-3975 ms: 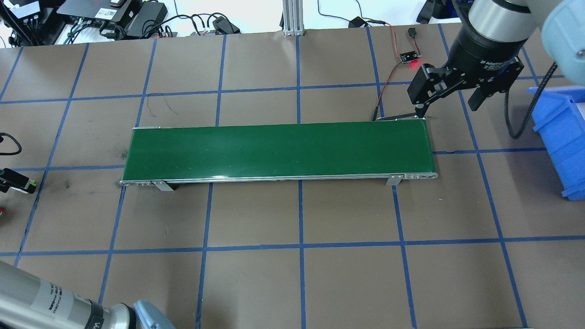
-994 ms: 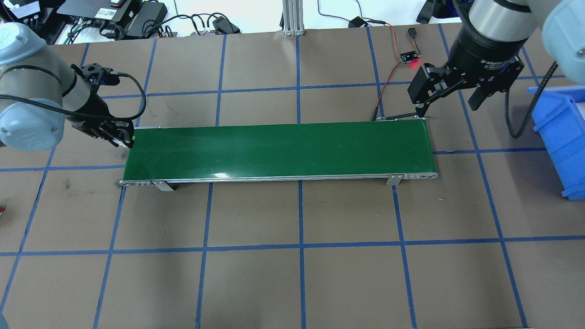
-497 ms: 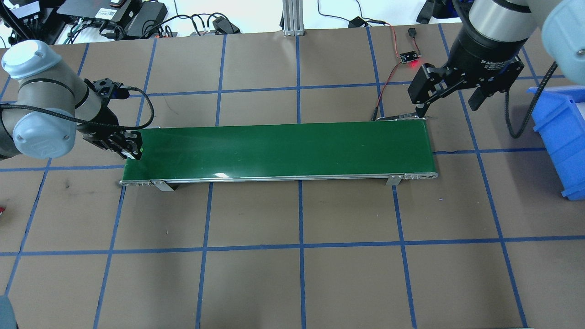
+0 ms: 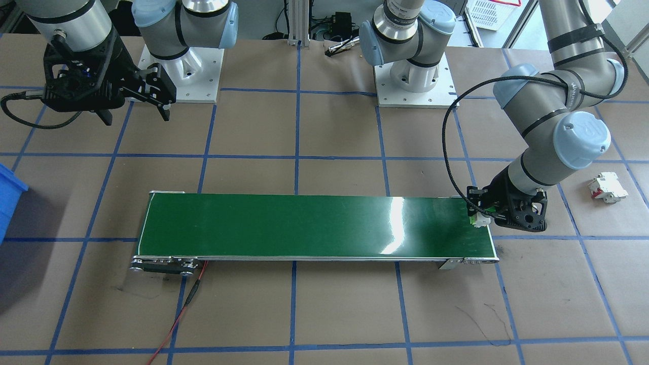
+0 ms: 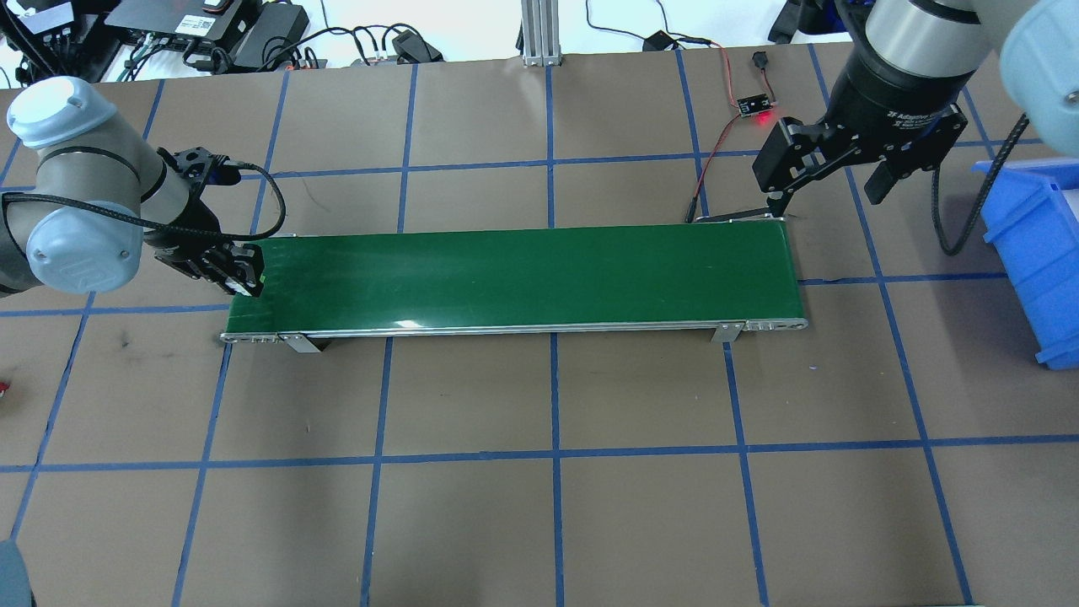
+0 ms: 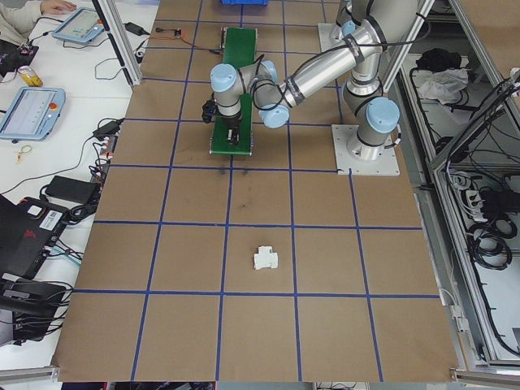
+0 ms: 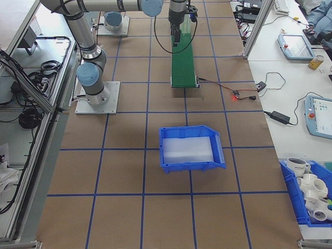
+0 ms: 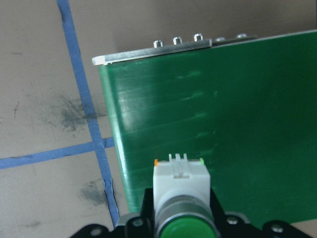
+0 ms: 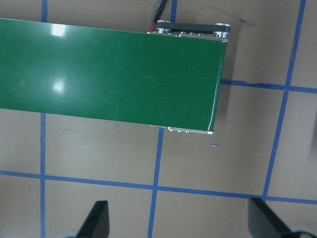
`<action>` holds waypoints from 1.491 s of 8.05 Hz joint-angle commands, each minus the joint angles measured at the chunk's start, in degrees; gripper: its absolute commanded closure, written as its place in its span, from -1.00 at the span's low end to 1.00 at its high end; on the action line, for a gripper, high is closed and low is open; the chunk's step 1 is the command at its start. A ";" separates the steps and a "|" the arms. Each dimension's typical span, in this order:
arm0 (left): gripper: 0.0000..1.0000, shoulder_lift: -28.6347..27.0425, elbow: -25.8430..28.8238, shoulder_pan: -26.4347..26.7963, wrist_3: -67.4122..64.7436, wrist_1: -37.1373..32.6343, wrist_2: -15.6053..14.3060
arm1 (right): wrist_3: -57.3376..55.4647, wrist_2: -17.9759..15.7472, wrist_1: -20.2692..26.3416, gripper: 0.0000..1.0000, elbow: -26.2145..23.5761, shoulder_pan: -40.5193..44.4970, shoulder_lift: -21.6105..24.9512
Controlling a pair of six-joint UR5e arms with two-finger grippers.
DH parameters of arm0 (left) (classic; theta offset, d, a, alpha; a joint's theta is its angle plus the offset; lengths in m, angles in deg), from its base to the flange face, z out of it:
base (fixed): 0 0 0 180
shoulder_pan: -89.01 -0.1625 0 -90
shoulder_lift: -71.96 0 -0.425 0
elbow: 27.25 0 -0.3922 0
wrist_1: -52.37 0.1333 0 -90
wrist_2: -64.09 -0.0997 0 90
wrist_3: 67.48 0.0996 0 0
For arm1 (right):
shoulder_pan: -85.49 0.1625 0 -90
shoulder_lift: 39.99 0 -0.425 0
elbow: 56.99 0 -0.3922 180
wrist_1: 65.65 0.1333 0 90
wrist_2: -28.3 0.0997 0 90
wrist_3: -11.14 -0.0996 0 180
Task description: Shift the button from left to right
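The button (image 8: 179, 184), with a white body and a round green cap, sits between the fingers of my left gripper (image 5: 244, 276), which is shut on it. It hangs over the left end of the green conveyor belt (image 5: 523, 274); whether it touches the belt I cannot tell. From the front view the button (image 4: 478, 220) shows as a small white and green piece at the belt's end. My right gripper (image 5: 830, 181) is open and holds nothing, above the table just behind the belt's right end (image 9: 109, 69).
A blue bin (image 5: 1037, 253) stands at the table's right side. A white circuit breaker with red parts (image 4: 607, 186) lies on the table left of the belt. Behind the belt's right end sits a small board with a red light (image 5: 756, 105), wired to it.
My left arm has come in from the lower left and carried the button to the belt's left end; over the last half second it hardly moved. The right arm stayed still.
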 commanded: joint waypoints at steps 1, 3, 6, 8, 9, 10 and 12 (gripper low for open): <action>1.00 -1.50 0.04 0.00 -0.02 0.08 0.00 | 0.13 -0.03 0.00 -1.00 -0.06 0.00 0.03; 0.57 -1.59 0.04 0.00 -0.11 0.00 0.00 | 0.05 -0.03 0.00 -1.00 0.03 0.00 0.03; -1.00 4.00 0.48 1.49 -2.81 -4.64 0.52 | 0.05 0.15 -0.08 -1.00 -0.06 0.08 0.03; -1.00 11.46 0.56 5.95 -6.94 -10.50 0.53 | 0.40 0.06 -2.70 -1.00 0.03 0.17 -0.24; -1.00 15.16 0.74 7.80 -13.05 -15.68 0.27 | 0.31 0.15 -4.81 -1.00 -0.06 0.35 -1.37; -1.00 17.28 1.61 8.08 -14.86 -16.95 0.00 | -0.13 0.23 -9.09 -1.00 0.12 0.78 -3.82; -1.00 17.31 4.33 8.08 -14.96 -17.49 -3.15 | -1.01 0.58 -11.93 -1.00 -0.93 2.63 -8.47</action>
